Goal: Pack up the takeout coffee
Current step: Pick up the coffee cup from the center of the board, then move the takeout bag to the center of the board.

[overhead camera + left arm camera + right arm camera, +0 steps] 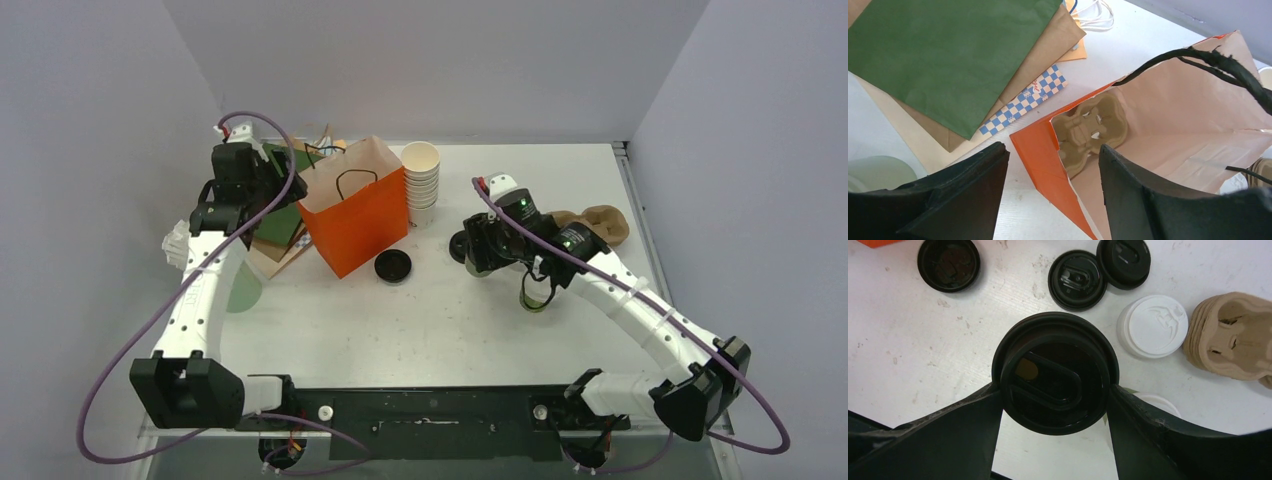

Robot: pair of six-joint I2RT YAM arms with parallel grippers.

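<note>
Glossy black round lid [1055,375], seemingly in right tool [1054,392]

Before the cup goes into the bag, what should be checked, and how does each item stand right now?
1. Right gripper has a grip on the lidded cup: ok, its fingers press both sides of the black lid.
2. Orange bag mouth is open: ok.
3. Carrier is in the bag with free pockets: ok, the pockets in view are empty.
4. Left gripper is pinching the bag's edge: not ok, the wall stands between open fingers.
5. Lid is fully seated on the cup: cannot tell.
</note>
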